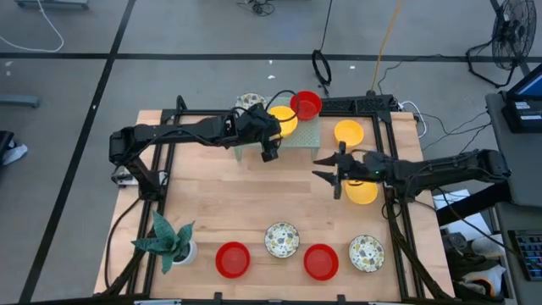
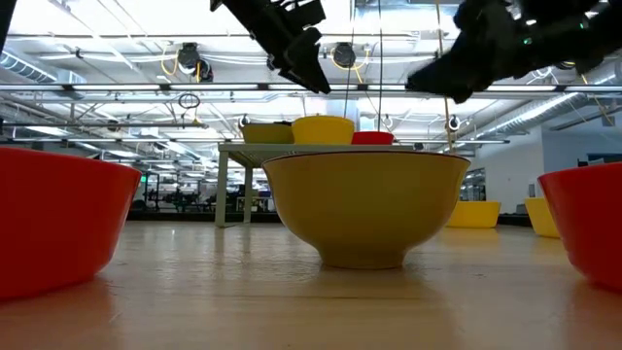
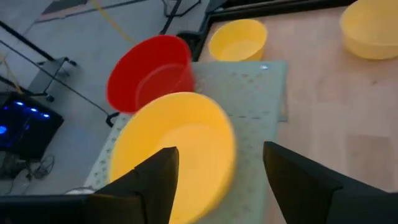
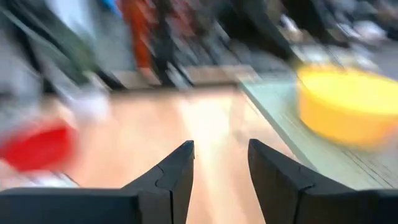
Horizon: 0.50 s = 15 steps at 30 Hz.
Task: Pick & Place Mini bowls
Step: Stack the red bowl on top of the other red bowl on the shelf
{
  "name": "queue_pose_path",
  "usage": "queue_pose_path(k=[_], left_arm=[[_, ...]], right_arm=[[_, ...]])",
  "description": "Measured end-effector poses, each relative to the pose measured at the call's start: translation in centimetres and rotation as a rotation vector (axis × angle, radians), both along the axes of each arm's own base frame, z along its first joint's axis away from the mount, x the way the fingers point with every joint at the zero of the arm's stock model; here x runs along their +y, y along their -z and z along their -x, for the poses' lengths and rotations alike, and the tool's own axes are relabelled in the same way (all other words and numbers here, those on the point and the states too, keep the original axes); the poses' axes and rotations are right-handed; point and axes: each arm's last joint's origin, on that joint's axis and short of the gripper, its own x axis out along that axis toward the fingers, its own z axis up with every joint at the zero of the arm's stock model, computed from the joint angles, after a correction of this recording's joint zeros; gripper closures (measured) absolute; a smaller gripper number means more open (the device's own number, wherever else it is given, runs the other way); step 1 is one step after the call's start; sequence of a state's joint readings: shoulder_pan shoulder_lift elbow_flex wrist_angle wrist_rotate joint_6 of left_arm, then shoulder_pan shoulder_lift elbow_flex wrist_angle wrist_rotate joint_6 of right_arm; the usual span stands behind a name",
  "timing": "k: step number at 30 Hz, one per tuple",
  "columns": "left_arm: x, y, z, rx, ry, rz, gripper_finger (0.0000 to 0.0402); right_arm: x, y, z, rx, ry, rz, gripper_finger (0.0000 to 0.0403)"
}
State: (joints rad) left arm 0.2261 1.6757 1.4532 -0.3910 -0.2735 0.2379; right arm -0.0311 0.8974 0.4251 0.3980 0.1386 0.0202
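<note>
the left end effector point(image 1: 269, 151) hangs at the near edge of the pale green rack point(image 1: 306, 134) at the far side of the desk point(image 1: 254, 203). in the left wrist view its two dark fingers point(image 3: 155, 180) are spread wide, released, holding nothing, with a yellow bowl point(image 3: 177, 149) on the rack just beyond them and a red bowl point(image 3: 149, 71) farther on at the rack's far edge. a speckled bowl point(image 1: 249, 103) also sits at the rack's left end.

the right end effector point(image 1: 330, 169) hovers over bare wood to the right of the rack, fingers parted and empty. its wrist view is blurred. two more yellow bowls lie close to it, one point(image 1: 348, 132) beside the rack and one point(image 1: 362, 191) partly under the right arm.

along the near edge of the desk stand a red bowl point(image 1: 233, 259), a speckled bowl point(image 1: 281, 240), another red bowl point(image 1: 321, 261) and another speckled bowl point(image 1: 366, 252), with a potted plant point(image 1: 172, 241) in the near left corner.

the desk is pale wood in a black frame, on a grey floor point(image 1: 169, 34) strewn with cables. the low view shows an open hall with ceiling pipes.
</note>
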Motion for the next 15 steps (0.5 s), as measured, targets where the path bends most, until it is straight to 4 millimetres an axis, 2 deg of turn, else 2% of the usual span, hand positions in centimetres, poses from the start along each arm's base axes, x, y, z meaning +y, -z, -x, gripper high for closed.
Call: queue_pose_path(k=[4,8,15], left_arm=[[-1.4,-0.3,-0.1,-0.022,0.014,0.028,0.0163],[-2.7,-0.7,0.0,-0.046,0.020,0.062,0.0162],[-4.5,-0.9,0.4,-0.036,0.023,0.129,0.0162]], right_arm=[[0.6,-1.2,-0.5,0.237,0.124,0.057,0.0263],[2.0,-2.4,-0.9,0.327,0.076,0.035,0.0263],[5.7,-1.2,-1.6,0.445,-0.059,-0.097,0.0263]])
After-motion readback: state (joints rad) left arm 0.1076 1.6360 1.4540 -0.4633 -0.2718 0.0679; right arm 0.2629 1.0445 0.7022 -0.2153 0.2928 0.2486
